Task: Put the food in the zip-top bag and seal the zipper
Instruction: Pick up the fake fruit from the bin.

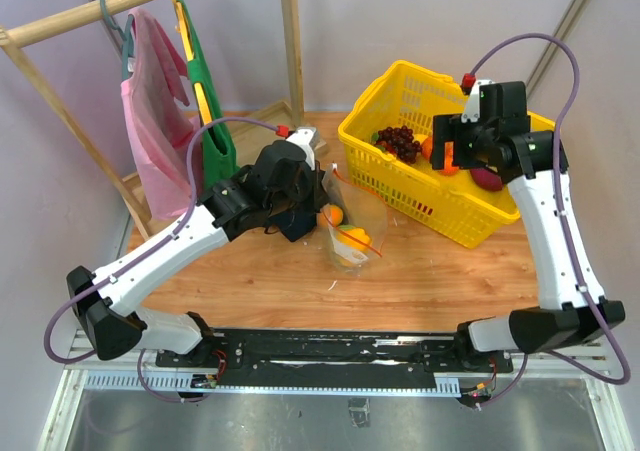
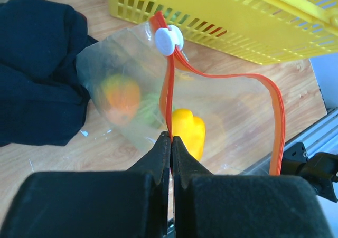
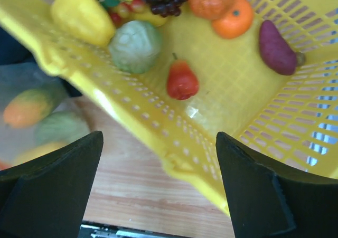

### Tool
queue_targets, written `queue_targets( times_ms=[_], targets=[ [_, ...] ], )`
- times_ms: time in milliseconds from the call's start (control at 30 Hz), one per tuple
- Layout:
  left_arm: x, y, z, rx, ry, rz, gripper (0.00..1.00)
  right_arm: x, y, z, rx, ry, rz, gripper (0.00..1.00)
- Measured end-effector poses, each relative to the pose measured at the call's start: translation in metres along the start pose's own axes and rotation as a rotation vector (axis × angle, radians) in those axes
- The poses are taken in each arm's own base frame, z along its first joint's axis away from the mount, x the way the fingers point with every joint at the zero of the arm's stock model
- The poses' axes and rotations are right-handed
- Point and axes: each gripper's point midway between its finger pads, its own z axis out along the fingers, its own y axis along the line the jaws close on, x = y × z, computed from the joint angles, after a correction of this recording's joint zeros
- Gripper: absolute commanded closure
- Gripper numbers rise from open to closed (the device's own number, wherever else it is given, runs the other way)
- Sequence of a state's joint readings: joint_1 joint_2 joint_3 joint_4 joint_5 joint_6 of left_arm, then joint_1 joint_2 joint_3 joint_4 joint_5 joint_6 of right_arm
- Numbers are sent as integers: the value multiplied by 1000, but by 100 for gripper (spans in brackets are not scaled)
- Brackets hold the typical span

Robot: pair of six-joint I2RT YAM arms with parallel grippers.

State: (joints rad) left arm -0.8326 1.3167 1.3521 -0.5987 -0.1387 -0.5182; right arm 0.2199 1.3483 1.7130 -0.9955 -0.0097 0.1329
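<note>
**Zip-top bag** (image 2: 113, 64): lies on the counter (image 1: 280, 281) just beside the yellow basket (image 3: 132, 116). Its mouth gapes, with a yellow pepper (image 2: 189, 132) and two more pieces inside.

**Left end effector** (image 2: 170, 137): pressed together on one strip of the zipper (image 2: 277, 122).

**Right end effector** (image 3: 158, 137): spread and empty above the basket.

**Step in hand, by your likely reading:** fetch the next piece. Come down squarely over the red fruit (image 3: 182, 81), close across its widest part, and hold your left pinch steady so the mouth does not collapse.
</note>
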Motion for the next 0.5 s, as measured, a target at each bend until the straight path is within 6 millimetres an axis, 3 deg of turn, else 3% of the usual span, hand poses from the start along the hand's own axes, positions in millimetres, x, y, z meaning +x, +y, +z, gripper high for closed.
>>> queue_targets(
  times_ms=[167, 300, 500],
  targets=[
    [-6, -2, 1, 14, -24, 37, 100, -4, -37, 35, 55, 53, 56, 10],
    [-8, -1, 3, 14, -40, 62, 100, 9, -61, 71, 56, 140, 108, 10],
    [-8, 1, 4, 11, -50, 79, 100, 37, -75, 123, 11, 280, 151, 10]
  ],
)
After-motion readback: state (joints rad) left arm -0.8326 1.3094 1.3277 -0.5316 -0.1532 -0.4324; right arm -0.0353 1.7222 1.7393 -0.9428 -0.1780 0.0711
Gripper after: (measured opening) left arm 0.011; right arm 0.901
